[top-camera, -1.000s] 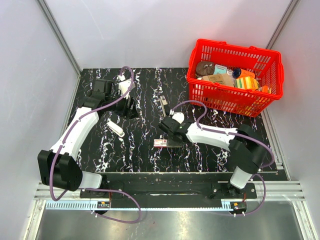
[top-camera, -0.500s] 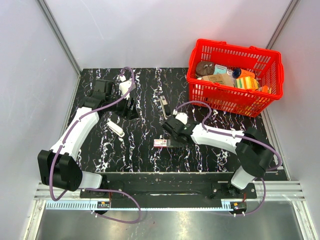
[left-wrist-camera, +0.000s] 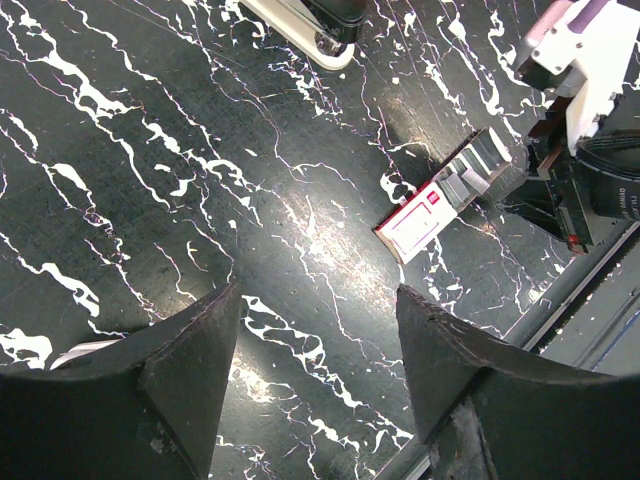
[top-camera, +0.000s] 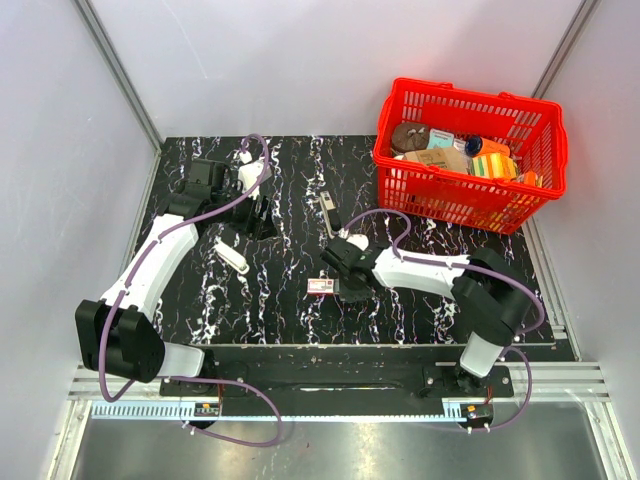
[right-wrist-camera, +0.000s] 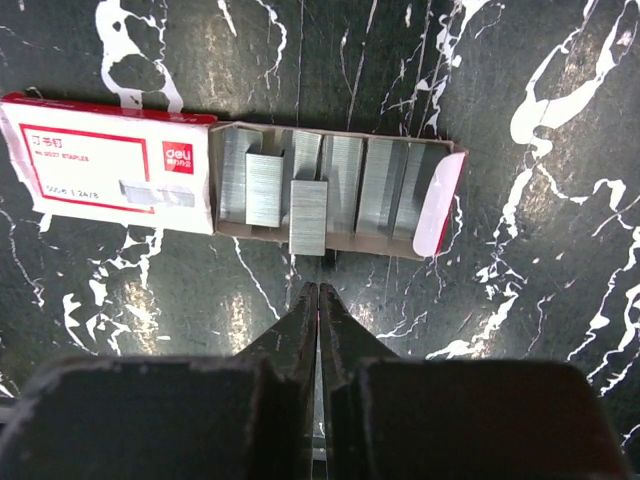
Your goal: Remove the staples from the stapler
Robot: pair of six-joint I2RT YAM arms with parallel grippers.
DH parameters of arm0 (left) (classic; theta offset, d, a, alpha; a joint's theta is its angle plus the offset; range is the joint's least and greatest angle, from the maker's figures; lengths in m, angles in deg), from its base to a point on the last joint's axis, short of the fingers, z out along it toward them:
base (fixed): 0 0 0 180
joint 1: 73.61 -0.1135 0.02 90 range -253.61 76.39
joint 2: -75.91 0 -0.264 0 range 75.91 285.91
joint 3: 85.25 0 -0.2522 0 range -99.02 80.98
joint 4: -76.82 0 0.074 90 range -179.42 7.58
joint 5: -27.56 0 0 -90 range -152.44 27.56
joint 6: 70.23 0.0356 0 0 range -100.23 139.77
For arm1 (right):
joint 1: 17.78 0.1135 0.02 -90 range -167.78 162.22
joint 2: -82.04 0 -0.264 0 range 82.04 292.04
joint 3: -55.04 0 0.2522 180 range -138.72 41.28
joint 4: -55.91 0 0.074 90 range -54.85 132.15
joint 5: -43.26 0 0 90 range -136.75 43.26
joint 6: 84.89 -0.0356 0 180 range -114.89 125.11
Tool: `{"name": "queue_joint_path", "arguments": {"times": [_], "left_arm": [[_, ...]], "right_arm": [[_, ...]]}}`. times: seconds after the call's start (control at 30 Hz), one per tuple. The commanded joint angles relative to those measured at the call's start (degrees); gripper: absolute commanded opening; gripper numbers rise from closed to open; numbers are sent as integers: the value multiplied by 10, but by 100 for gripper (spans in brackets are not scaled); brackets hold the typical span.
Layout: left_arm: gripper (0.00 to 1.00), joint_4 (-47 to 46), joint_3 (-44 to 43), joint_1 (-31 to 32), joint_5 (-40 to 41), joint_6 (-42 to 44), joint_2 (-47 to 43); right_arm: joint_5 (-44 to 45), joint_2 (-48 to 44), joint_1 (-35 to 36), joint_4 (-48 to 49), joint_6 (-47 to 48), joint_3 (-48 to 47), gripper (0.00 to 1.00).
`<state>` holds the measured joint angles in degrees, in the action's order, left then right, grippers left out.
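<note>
From my station, the right gripper [right-wrist-camera: 318,290] was clenched, its two fingers pressed flat together with nothing that I could see between them. In the right wrist view its tips sat just below the near edge of a cardboard tray [right-wrist-camera: 440,200], which was slid out to the right of the red-and-white box [right-wrist-camera: 110,165]. The tray held packed strips [right-wrist-camera: 378,185] side by side. One loose strip [right-wrist-camera: 308,215] lay on top of them and poked over the tray's lower edge, just above the fingertips. The left gripper [left-wrist-camera: 315,295] was spread wide and held nothing, hanging above the black marbled table [top-camera: 280,310] in the upper left of the overhead frame. In its wrist view the white stapler [left-wrist-camera: 310,30] lay at the top edge, with the box and tray to the right of centre. The staples [top-camera: 327,212] lay in the tray just below centre in the overhead frame, right at the right gripper's fingertips. They were too small there for me to see more. A red basket [top-camera: 465,205] of goods stood in the upper right.
</note>
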<state>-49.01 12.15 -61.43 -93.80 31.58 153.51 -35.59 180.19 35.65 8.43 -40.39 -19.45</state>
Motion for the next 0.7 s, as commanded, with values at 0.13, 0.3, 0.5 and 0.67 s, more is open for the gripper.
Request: {"name": "queue_joint_path", "arguments": {"times": [0.13,0.3,0.5,0.67], "left_arm": [[67,-13,-2,3,2,7,-21],[67,-13,1,3,2,8,-21],[67,-13,7,3,3,10,-24],[67,-13,10,3,1,11,-23]], "right_arm": [[-7,18,-17,5,23,-30,6],[-7,20,-24,10,28,-31,6],[-7,24,-27,13,30,-32,5],[-6,24,-27,21,30,-34,5]]}}
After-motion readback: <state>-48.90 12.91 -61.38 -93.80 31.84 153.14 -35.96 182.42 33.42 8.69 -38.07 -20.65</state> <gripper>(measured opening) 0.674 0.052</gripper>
